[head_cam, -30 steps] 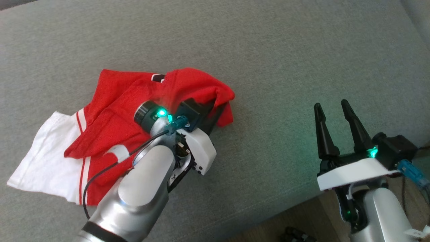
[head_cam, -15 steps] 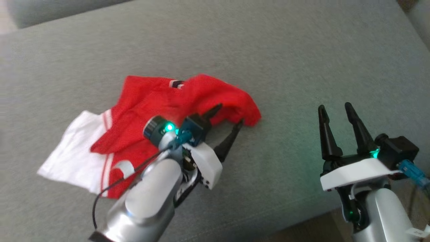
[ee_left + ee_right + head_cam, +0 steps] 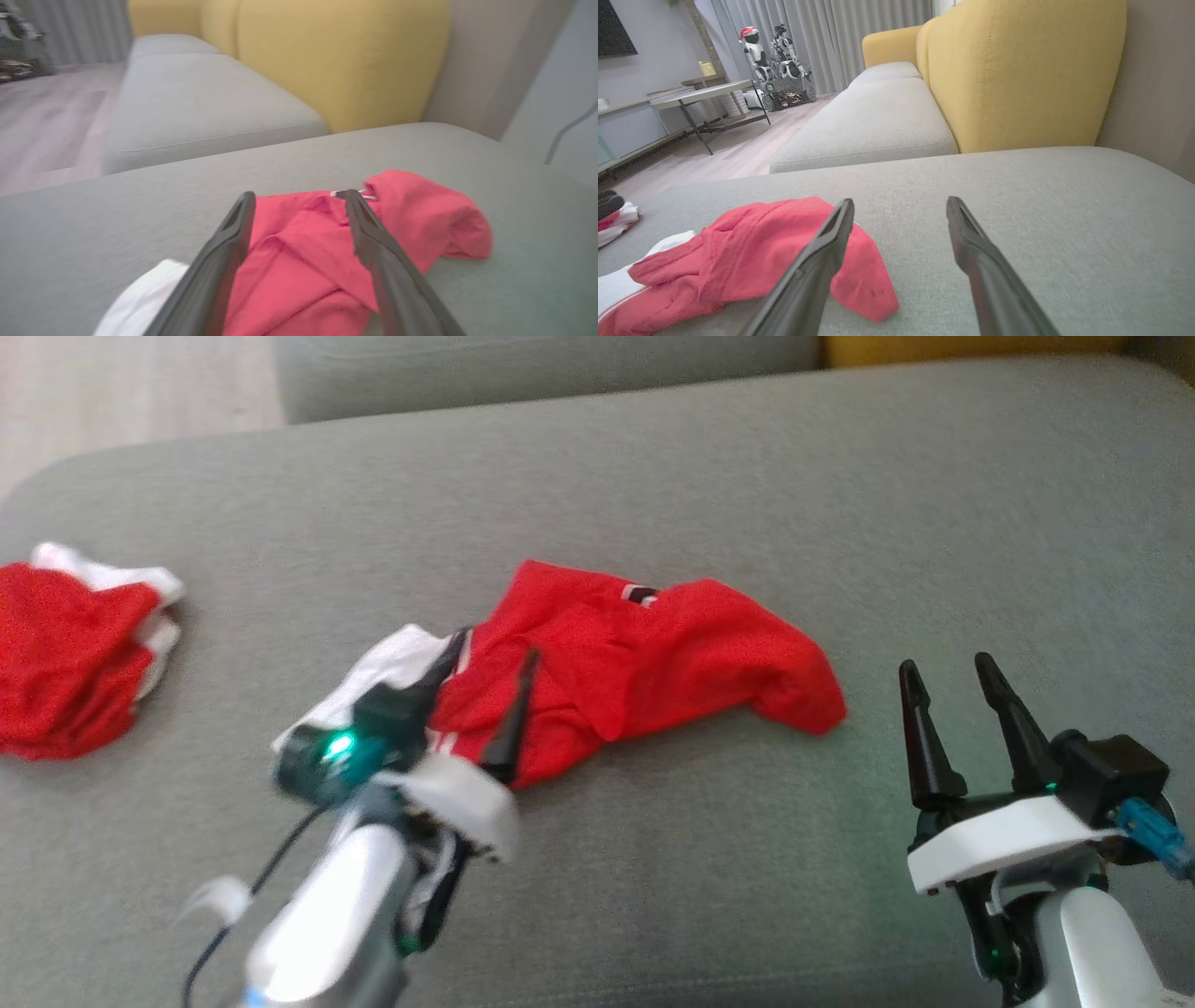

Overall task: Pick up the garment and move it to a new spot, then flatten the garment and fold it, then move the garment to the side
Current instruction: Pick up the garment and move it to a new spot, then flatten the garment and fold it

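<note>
A crumpled red and white garment [image 3: 644, 658] lies in the middle of the grey sofa seat [image 3: 653, 476]. My left gripper [image 3: 495, 653] hovers open over the garment's left part, one finger on either side of a red fold, nothing held. The left wrist view shows the same red cloth [image 3: 327, 252] between and beyond the fingers [image 3: 224, 261]. My right gripper [image 3: 948, 667] stands open at the lower right, off the cloth, with the garment's red end [image 3: 752, 252] to its left.
A second red and white garment [image 3: 70, 649] lies bunched at the seat's left end. A yellow backrest [image 3: 1017, 70] rises behind the seat, next to another grey cushion [image 3: 873, 121]. A low table [image 3: 705, 93] and a small robot figure [image 3: 777, 60] stand farther off.
The head camera has tilted and swung, bringing the second garment into view. My left gripper let go of the garment's right end, opened and pulled back over its left part. The right gripper moved a little and stayed open.
</note>
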Motion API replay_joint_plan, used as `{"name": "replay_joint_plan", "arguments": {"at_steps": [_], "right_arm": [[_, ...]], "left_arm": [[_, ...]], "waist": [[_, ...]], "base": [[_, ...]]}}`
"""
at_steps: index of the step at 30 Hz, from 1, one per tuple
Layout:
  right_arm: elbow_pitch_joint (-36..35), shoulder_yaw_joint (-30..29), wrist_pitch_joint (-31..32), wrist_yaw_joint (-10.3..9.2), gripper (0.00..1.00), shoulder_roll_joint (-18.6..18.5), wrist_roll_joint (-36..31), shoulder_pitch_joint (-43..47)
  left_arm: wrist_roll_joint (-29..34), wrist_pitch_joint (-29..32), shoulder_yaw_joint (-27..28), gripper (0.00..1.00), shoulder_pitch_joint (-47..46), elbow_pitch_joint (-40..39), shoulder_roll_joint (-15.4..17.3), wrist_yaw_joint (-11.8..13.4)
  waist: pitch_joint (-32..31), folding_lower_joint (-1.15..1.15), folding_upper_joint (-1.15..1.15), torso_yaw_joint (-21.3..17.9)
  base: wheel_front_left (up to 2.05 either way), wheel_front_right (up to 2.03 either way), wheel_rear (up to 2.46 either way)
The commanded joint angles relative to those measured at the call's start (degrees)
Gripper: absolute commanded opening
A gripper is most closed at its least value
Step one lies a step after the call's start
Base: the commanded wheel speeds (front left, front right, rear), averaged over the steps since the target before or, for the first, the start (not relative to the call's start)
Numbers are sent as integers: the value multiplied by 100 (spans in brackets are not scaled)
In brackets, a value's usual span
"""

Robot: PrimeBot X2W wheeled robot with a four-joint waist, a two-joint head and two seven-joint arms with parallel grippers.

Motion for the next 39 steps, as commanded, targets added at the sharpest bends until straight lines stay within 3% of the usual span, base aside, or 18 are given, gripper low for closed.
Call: {"name": "replay_joint_plan", "arguments": {"at_steps": [1,9,39], "right_arm": [[-258,132,35,-4,100,-28,-60,-44],[-300,125,162,-4,100,-28,-189,94],[-537,24,387,-4,100,-28,-258,725]], "left_arm": [[-75,-93,380,100,7,-273,224,150],[-239,-196,982,100,699,-695,744,616],[-421,-112,1105,100,1863,-1479,1139,975]], "waist": [[-191,0,0,269],[-397,0,0,526],[-999,0,0,504]], "base": [[0,0,0],[0,0,0],[0,0,0]]}}
